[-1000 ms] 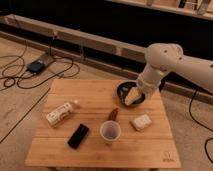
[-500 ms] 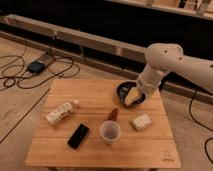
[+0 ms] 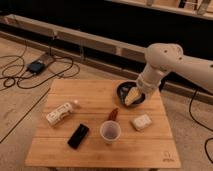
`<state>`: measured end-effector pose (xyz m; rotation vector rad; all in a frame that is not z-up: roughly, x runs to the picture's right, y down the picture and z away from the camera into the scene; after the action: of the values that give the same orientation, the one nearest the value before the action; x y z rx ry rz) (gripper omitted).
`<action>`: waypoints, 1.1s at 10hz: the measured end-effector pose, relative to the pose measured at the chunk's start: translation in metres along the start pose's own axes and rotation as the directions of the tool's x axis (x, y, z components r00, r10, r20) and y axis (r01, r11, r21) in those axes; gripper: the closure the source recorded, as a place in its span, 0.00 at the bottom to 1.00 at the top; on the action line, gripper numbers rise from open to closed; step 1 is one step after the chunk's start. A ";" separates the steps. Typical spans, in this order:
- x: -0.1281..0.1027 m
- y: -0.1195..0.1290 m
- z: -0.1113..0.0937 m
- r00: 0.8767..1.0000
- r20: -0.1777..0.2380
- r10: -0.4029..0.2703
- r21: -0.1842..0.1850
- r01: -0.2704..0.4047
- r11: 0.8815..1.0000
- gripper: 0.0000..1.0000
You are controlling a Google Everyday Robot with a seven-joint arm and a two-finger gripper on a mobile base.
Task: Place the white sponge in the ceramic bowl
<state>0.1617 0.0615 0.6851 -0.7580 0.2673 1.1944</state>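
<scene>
Gripper (image 3: 133,95): low over ceramic bowl (image 3: 121,89); whether spread or closed, cannot tell
White sponge (image 3: 141,122): on table (image 3: 95,95), camera-ward of gripper, apart
Long axis: roughly across the table

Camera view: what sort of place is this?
Probably a robot lab or test area: loose cables on a bare floor, a small wooden table of test items, the tool over the dark bowl.

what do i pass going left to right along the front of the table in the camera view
white bottle → black device → cup → white sponge. The gripper is further back, over the ceramic bowl.
</scene>
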 end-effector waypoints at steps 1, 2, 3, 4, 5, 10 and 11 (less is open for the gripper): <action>0.000 0.000 0.000 1.000 0.000 0.000 0.000 0.000 1.000 0.28; 0.000 0.000 0.000 1.000 0.000 0.000 0.000 0.000 1.000 0.28; 0.000 0.000 0.000 1.000 0.000 0.000 0.000 0.000 1.000 0.28; 0.000 -0.002 0.001 1.000 -0.001 0.001 0.003 -0.001 1.000 0.28; 0.001 -0.012 0.008 1.000 -0.015 0.012 0.021 -0.012 1.000 0.28; -0.008 -0.071 0.063 0.982 -0.029 0.186 0.129 -0.180 0.975 0.28; -0.006 -0.079 0.071 0.975 -0.027 0.219 0.142 -0.213 0.967 0.28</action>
<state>0.2173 0.0911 0.7712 -0.6447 0.4736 1.3507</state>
